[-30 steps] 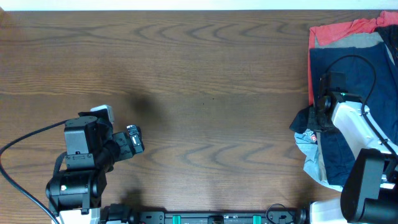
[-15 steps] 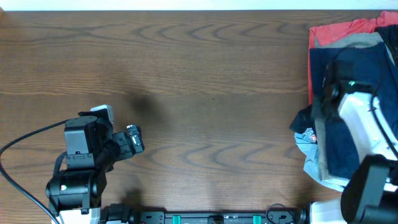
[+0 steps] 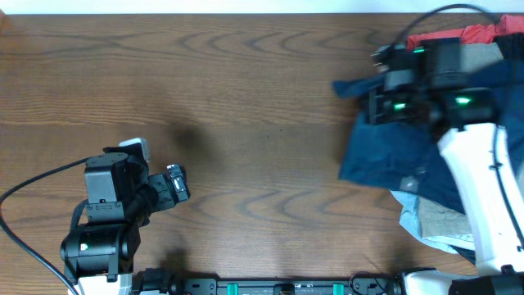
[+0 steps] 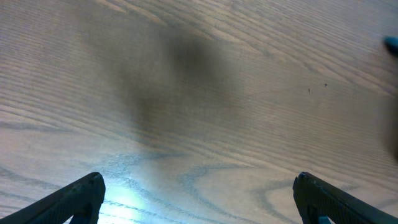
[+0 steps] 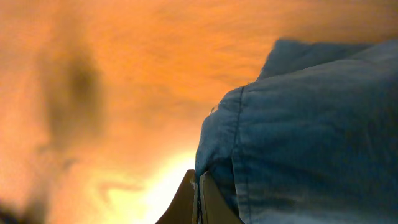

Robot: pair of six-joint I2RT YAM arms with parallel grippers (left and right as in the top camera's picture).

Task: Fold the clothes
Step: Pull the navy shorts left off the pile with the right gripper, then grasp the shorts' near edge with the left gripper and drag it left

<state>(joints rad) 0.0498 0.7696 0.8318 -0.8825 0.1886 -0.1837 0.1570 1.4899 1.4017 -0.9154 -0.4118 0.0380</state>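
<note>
The dark navy-blue shorts-like garment hangs from my right gripper at the right side of the table, lifted and spread toward the middle. In the right wrist view my right gripper is shut on a seamed edge of the navy cloth, with the table blurred behind it. My left gripper rests at the lower left, far from the clothes. In the left wrist view it is open and empty over bare wood.
A red garment lies at the far right back edge. A khaki-grey garment with a light blue one beside it lies at the right front. The wooden table spans the middle.
My right gripper has risen and swung toward the back and left, pulling the navy garment off the pile and out over the table. The khaki-grey cloth beneath now shows. The left arm has not moved.
</note>
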